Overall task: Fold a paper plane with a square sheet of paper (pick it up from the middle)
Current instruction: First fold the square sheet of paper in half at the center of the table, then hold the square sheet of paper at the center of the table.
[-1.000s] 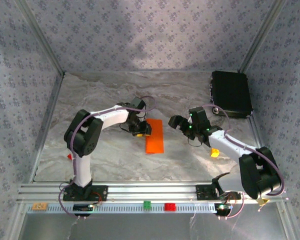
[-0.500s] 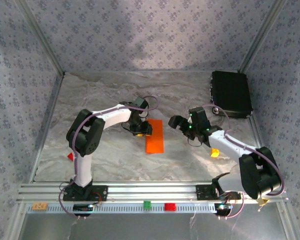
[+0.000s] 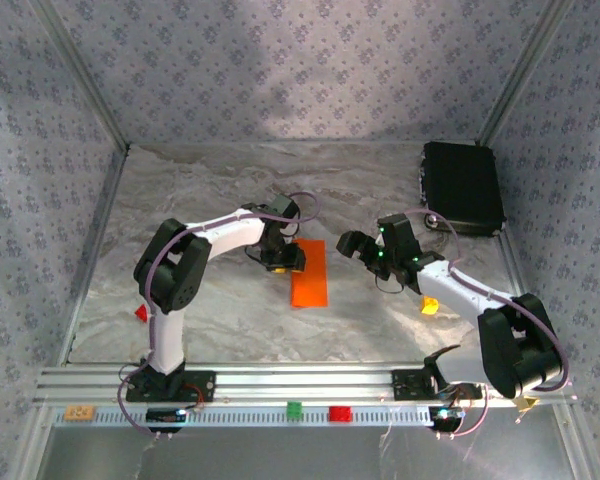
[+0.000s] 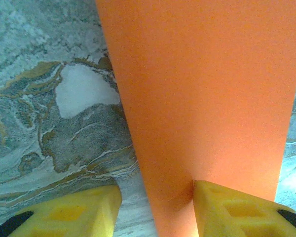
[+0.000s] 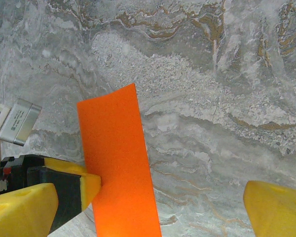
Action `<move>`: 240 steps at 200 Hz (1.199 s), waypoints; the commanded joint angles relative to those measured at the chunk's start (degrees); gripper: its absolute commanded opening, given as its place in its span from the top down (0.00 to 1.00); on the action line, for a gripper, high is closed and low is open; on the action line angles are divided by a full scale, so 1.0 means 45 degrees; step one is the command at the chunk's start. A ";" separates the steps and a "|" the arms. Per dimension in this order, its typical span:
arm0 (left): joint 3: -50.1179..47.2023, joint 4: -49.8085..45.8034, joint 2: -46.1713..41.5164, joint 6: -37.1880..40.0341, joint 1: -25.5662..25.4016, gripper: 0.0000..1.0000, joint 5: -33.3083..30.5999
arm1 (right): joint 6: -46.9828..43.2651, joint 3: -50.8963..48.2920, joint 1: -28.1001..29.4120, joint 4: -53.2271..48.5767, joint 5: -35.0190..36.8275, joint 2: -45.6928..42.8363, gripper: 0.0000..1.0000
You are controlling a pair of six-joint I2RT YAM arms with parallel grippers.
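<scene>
— Top view?
— The paper (image 3: 310, 276) lay as a folded strip on the table (image 3: 220, 310), the left gripper (image 3: 285, 260) at its far corner, the right gripper (image 3: 352, 245) near.
— Left wrist?
— Jaws apart, one finger (image 4: 237, 212) touching the paper.
— Right wrist?
— Jaws spread wide, holding nothing

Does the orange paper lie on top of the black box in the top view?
No, the orange paper lies flat on the marble table near the middle, well apart from the black box in the far right corner.
</scene>
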 commanded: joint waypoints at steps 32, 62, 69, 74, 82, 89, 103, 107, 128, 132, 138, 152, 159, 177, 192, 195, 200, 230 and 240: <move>-0.0253 0.0332 0.0824 -0.0153 0.0032 0.55 -0.1066 | -0.0033 0.0041 0.0088 -0.0046 -0.0088 -0.0164 0.03; -0.0332 0.0468 0.0819 -0.0226 0.0030 0.55 -0.1001 | -0.0014 0.0041 0.0098 0.0055 -0.0250 -0.0028 0.04; -0.0332 0.0485 0.0825 -0.0226 0.0036 0.55 -0.1001 | -0.0013 0.0050 0.0098 0.0073 -0.0283 -0.0007 0.04; -0.0332 0.0496 0.0825 -0.0217 0.0018 0.54 -0.1004 | -0.0025 0.0041 0.0098 0.0088 -0.0283 0.0026 0.04; -0.0331 0.0479 0.0844 -0.0197 0.0030 0.54 -0.0989 | -0.0004 0.0060 0.0098 0.0094 -0.0295 0.0045 0.04; -0.0332 0.0485 0.0863 -0.0141 0.0020 0.55 -0.0948 | -0.0031 0.0061 0.0115 0.0097 -0.0300 0.0041 0.04; -0.0306 0.0435 0.0901 -0.0023 0.0030 0.54 -0.0916 | -0.0028 0.0079 0.0117 0.0095 -0.0290 0.0071 0.04; -0.0294 0.0442 0.0920 -0.0012 0.0027 0.55 -0.0914 | -0.0024 0.0062 0.0113 0.0103 -0.0306 0.0071 0.04; -0.0293 0.0440 0.0941 0.0077 0.0029 0.55 -0.0975 | -0.0082 0.0083 0.0132 0.0220 -0.0480 0.0196 0.06; -0.0293 0.0443 0.0942 0.0100 0.0020 0.55 -0.0956 | -0.0100 0.0081 0.0146 0.0245 -0.0516 0.0240 0.07; -0.0293 0.0443 0.0933 0.0139 0.0033 0.55 -0.0931 | -0.0136 0.0111 0.0156 0.0300 -0.0611 0.0301 0.08; -0.0283 0.0471 0.0922 0.0263 0.0008 0.55 -0.0921 | -0.0155 0.0175 0.0195 0.0347 -0.0784 0.0490 0.09; -0.0267 0.0455 0.0922 0.0335 -0.0020 0.55 -0.0930 | -0.0160 0.0230 0.0222 0.0333 -0.0848 0.0585 0.09; -0.0234 0.0436 0.0960 0.0466 -0.0012 0.55 -0.0987 | -0.0195 0.0360 0.0265 0.0298 -0.0986 0.0795 0.10; -0.0185 0.0383 0.0971 0.0477 -0.0011 0.56 -0.1073 | -0.0186 0.0392 0.0300 0.0291 -0.1010 0.0879 0.10; -0.0179 0.0380 0.0985 0.0477 -0.0021 0.56 -0.1086 | -0.0197 0.0393 0.0301 0.0299 -0.1020 0.0890 0.10; -0.0190 0.0375 0.1000 0.0459 -0.0019 0.56 -0.1099 | -0.0209 0.0424 0.0326 0.0301 -0.1007 0.0896 0.10; -0.0178 0.0436 0.1058 0.0435 -0.0017 0.56 -0.1104 | -0.0267 0.0450 0.0365 0.0278 -0.1025 0.0974 0.11; -0.0176 0.0438 0.1076 0.0438 -0.0010 0.56 -0.1098 | -0.0277 0.0459 0.0359 0.0339 -0.1064 0.1028 0.12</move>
